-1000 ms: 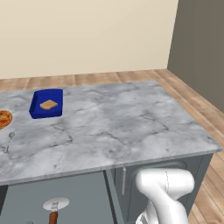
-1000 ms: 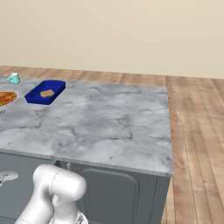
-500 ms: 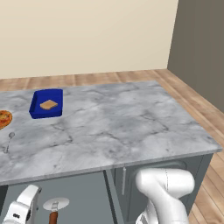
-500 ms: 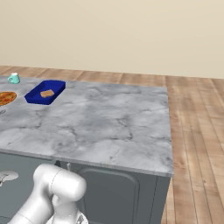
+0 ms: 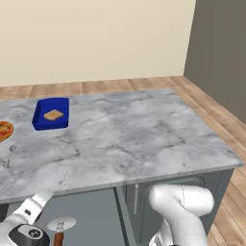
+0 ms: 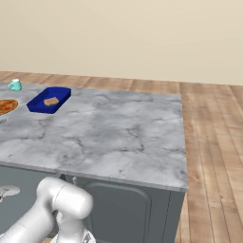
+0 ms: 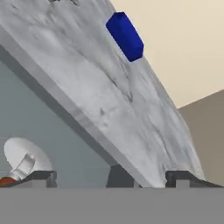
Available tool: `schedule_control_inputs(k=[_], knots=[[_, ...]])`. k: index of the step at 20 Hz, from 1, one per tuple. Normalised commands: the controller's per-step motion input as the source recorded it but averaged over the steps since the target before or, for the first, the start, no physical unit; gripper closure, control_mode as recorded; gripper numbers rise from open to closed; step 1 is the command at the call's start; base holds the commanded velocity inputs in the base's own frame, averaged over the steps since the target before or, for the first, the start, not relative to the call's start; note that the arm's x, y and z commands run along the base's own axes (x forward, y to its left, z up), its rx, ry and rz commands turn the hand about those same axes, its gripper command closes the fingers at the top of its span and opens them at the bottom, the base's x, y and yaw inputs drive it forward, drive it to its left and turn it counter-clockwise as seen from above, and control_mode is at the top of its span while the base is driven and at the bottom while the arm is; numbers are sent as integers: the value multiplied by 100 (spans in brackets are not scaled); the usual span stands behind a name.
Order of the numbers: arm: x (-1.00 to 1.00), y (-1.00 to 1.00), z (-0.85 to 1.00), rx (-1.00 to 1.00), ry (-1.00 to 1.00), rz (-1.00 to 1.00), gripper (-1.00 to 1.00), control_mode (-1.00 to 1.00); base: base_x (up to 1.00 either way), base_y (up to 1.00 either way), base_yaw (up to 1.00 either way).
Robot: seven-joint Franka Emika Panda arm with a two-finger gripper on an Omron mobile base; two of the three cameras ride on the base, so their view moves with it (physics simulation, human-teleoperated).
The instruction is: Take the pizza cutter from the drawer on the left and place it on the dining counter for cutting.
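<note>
Since a second ago my hand has swung in over the open drawer (image 5: pixel 91 218) near the counter (image 5: pixel 120 139) edge, still above the pizza cutter (image 5: pixel 60 227). My pincer (image 7: pixel 111 177) stands wide, holding nothing — the cutter's silver wheel lies below my one fingertip (image 7: pixel 41 177), flat on the drawer floor. On the counter above sits a blue tray (image 5: pixel 51 114) with a piece of bread.

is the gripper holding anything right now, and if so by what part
Nothing is held. In the hand view the gripper is open, its finger tips spread wide with nothing between them. The pizza cutter lies in the drawer off to one side, not grasped.
</note>
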Motion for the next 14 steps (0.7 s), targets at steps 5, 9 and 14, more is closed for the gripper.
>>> schedule_control_inputs(k=[5, 9, 14], knots=[[0, 18, 0, 41, 24, -27, -100, -100, 0, 0, 0], [3, 16, -13, 36, 25, -26, -100, -100, 0, 0, 0], [9, 4, -13, 28, 22, -21, -100, -100, 0, 0, 0]])
